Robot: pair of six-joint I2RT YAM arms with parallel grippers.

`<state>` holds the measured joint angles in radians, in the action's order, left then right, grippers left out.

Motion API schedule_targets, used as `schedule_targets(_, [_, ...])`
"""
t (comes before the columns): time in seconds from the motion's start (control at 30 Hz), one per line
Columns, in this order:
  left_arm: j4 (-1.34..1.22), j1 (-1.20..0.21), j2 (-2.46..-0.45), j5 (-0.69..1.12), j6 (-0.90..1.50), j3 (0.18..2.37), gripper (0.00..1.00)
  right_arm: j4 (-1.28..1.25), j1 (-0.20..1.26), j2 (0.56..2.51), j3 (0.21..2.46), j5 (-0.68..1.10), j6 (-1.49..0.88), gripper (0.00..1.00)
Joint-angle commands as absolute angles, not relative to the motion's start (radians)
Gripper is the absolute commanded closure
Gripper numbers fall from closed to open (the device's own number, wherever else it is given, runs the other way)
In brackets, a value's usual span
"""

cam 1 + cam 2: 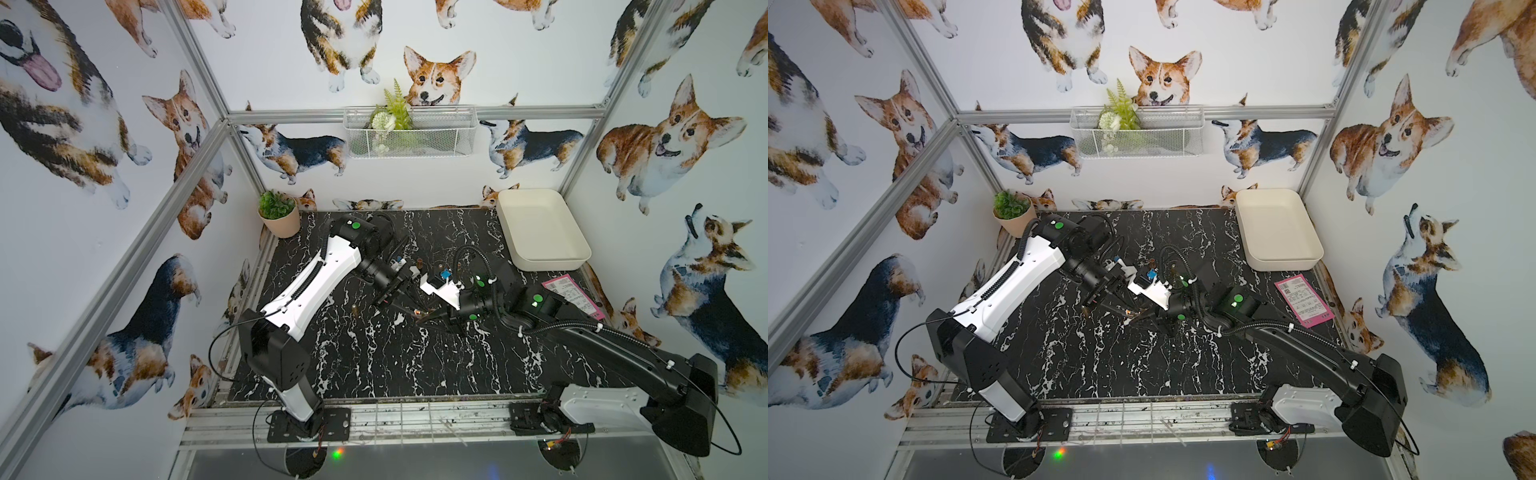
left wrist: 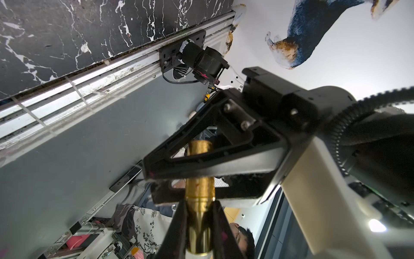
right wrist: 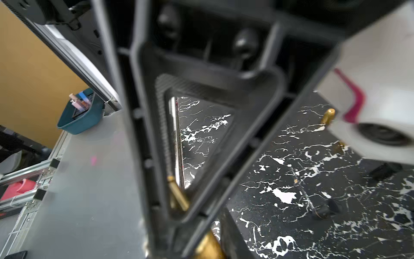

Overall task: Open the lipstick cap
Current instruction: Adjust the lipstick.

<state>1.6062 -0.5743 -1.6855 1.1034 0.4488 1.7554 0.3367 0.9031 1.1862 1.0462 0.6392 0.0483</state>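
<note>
Top views, left to right.

- Potted plant [image 1: 276, 212]: back left corner of the black marble worktop [image 1: 374, 365].
- Small gold piece [image 1: 354, 309]: on the worktop, near the left gripper and apart from it. Too small to identify.
- Left gripper [image 1: 409, 308]: reaches in from the left over the middle of the worktop. Its jaws are narrow and clamped on the lipstick [image 1: 417, 311].
- Lipstick, left wrist view [image 2: 199, 224]: a gold tube pinched between the two left jaws on the smooth length below its seam. The rest of the tube points away from the camera.
- Wire basket [image 1: 409, 131]: hung on the back wall and holding green fern sprigs.
- Right gripper [image 1: 422, 319]: comes in from the right, tip to tip with the left gripper. In the left wrist view its jaws cross the lipstick at right angles beyond the seam, one jaw on each side of the tube, drawn in close around it.
- Lipstick, right wrist view [image 3: 178, 197]: part of the gold tube shows through the triangular opening of the near jaw.
- Lipstick, both top views [image 1: 1127, 311]: only a small glint where the two pairs of jaws meet.
- White tray [image 1: 540, 228]: back right corner of the worktop.
- Pink paper slip [image 1: 575, 297]: flat on the worktop in front of the tray, at the right edge.
</note>
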Motion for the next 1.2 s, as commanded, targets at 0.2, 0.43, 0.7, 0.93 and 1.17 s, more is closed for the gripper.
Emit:
schedule_targets(0.2, [1.770,-0.564,-1.697,1.049,0.444,1.777,0.94,0.305,0.907,1.202,1.071,0.690,0.046,0.85])
schedule_targets(0.43, [1.770,-0.555,-1.709,1.021,0.439,1.813,0.99,0.314,0.907,1.205,1.064,0.678,0.033,0.92])
schedule_targets(0.7, [1.769,-0.546,-1.708,0.989,0.429,1.836,1.00,0.300,0.907,1.218,1.057,0.643,0.005,0.65])
schedule_targets(0.93, [1.769,-0.508,-1.716,0.945,0.416,1.889,1.00,0.323,0.906,1.193,1.034,0.577,0.003,0.43])
schedule_targets(1.17, [1.769,-0.411,-1.746,0.771,0.412,1.932,1.00,0.369,0.901,1.075,0.976,0.445,-0.011,0.41])
